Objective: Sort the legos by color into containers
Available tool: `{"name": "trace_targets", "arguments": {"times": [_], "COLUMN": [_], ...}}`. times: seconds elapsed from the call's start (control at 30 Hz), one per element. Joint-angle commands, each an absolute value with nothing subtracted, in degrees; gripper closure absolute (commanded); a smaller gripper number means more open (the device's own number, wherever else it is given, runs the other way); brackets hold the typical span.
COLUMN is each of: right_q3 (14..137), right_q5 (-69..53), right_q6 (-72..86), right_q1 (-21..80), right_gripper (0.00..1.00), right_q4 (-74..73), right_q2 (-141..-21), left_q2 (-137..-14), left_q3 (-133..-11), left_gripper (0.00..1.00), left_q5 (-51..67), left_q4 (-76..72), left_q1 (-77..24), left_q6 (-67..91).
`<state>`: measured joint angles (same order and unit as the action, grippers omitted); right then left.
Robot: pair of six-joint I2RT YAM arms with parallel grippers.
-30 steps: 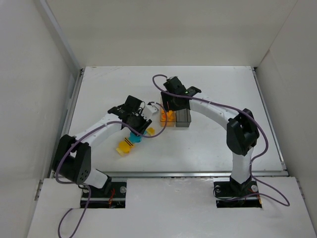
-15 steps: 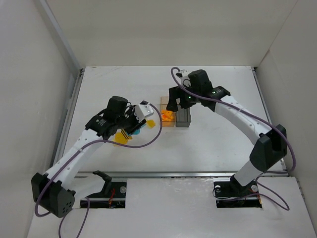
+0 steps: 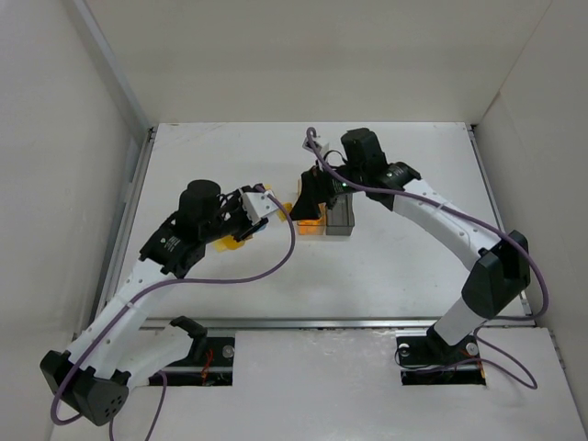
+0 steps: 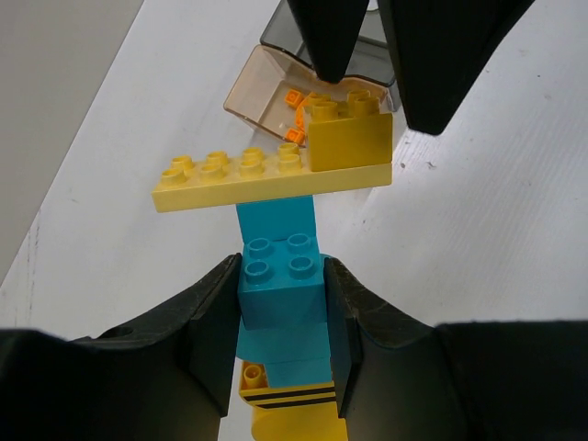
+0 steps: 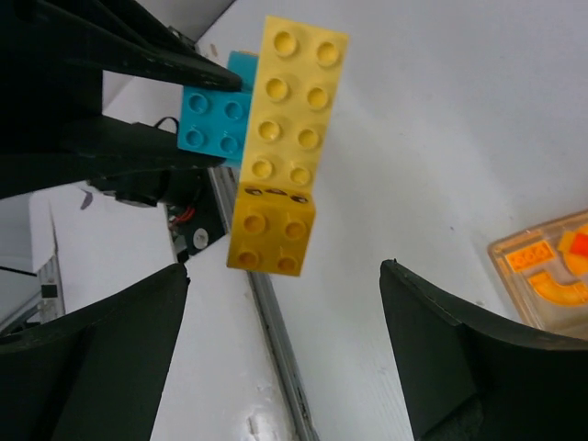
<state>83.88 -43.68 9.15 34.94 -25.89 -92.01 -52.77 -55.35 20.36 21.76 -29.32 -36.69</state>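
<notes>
- My left pincer (image 4: 280, 294) is clamped on the teal block (image 4: 280, 276) of a joined lego stack, holding it off the table (image 4: 514, 230).
- A long yellow brick (image 4: 266, 179) crosses the teal one, running left to right in the left wrist view. A dark yellow block (image 4: 349, 138) sits on its right end, and a striped yellow piece (image 4: 287, 397) shows at bottom centre.
- My right pincer (image 5: 285, 358) is nearer that dark yellow block. In its own view the brick runs top to bottom, upper centre, with the block at the lower end, ahead of the gap.
- The right jaws stand wide apart, holding and touching nothing.
- The amber box (image 5: 551, 266), with orange pieces inside, sits at the right edge of the right wrist view, and the grey box (image 3: 340, 219) adjoins it.
</notes>
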Motion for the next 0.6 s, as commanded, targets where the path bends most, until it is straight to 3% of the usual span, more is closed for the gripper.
{"name": "trace_targets", "arguments": {"times": [0.0,0.33,0.57], "right_q3": [85.1,86.3,86.5], "right_q5": [-48.0,-43.7,-43.2], "right_q6": [11.9,14.9,13.8], "right_q1": [36.1,38.5,39.0], "right_gripper": [0.1,0.28,0.57], "right_q4": [-17.5,-17.9,-18.5], "right_q2": [-91.5,-95.0,-95.1], "left_q2": [-52.0,-52.0,-52.0], "left_q3": [-56.5,-56.0,-56.0], "left_gripper": [1.0,1.0,1.0], "left_q5": [21.5,21.5,20.4], "left_q4": [17.5,17.0,16.4], "left_q1": [-30.4,-31.5,-31.5], "left_q6": [-36.7,-36.2,-35.6]}}
